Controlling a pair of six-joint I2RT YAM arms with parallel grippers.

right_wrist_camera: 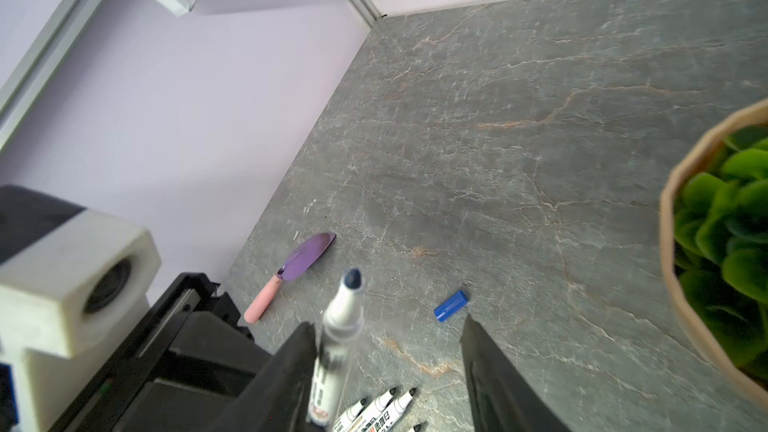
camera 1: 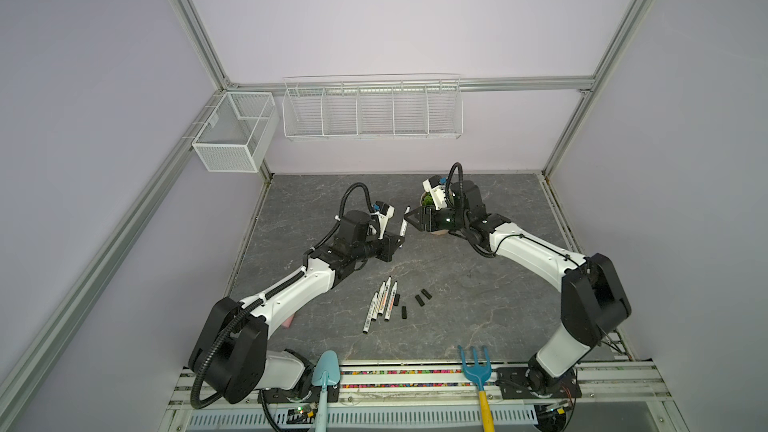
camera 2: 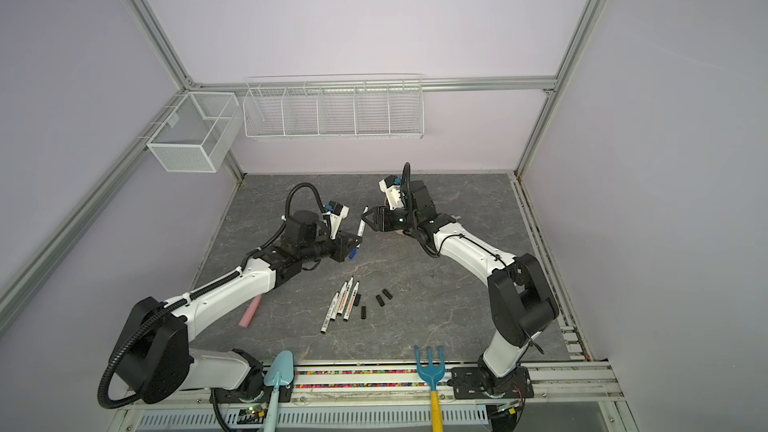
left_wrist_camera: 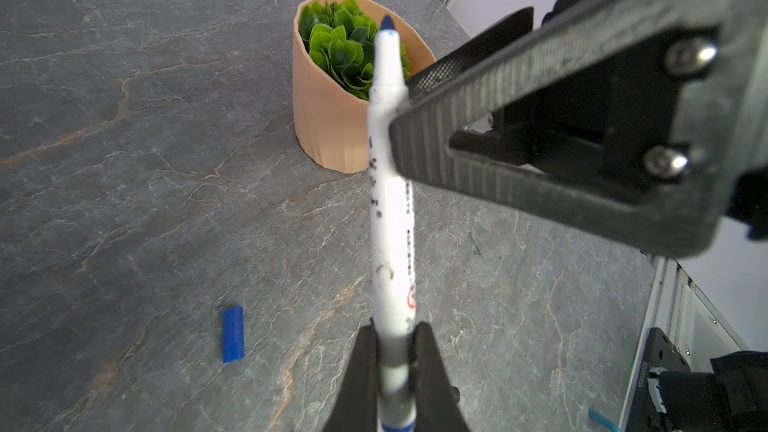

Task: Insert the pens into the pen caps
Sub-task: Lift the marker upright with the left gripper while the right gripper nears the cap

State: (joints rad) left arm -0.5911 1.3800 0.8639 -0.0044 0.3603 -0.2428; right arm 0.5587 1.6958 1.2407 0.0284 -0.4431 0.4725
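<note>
I am holding the slim white marker pen with the blue tip (left_wrist_camera: 390, 218) by its lower end in my left gripper (left_wrist_camera: 395, 328), which is clamped on it, near the centre of both top views. My right gripper (right_wrist_camera: 387, 322) is standing around the upper barrel, jaws apart, the pen against one of them. The small blue plastic cap (right_wrist_camera: 451, 305) is lying flat on the grey stone-look table (right_wrist_camera: 540, 118). I judge this a regrasp step: next, the right jaws need closing squarely without tilting the pen.
</note>
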